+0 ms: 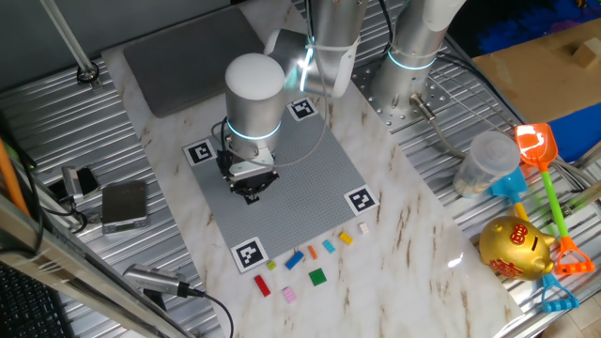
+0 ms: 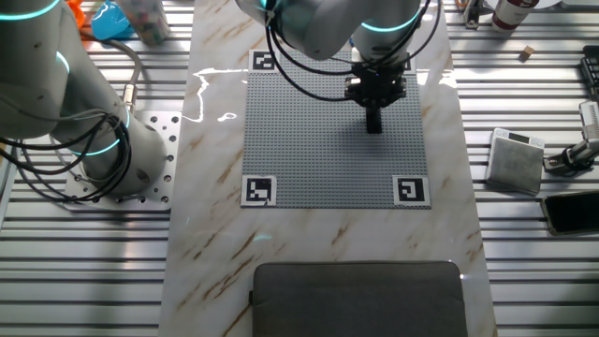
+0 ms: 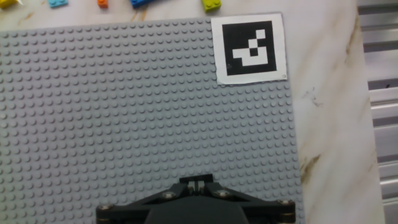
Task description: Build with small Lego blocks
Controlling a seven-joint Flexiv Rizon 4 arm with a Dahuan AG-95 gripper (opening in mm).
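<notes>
The black two-finger gripper hangs over the big grey bumpy square baseplate, its fingers closed on a small black block. The small Lego blocks lie well apart from it, in a loose row on the marble table past the plate's edge (red, blue, orange, green, pink, yellow). They are tiny, so a grab slightly off could flick one away or pinch two neighbours at once.
</notes>
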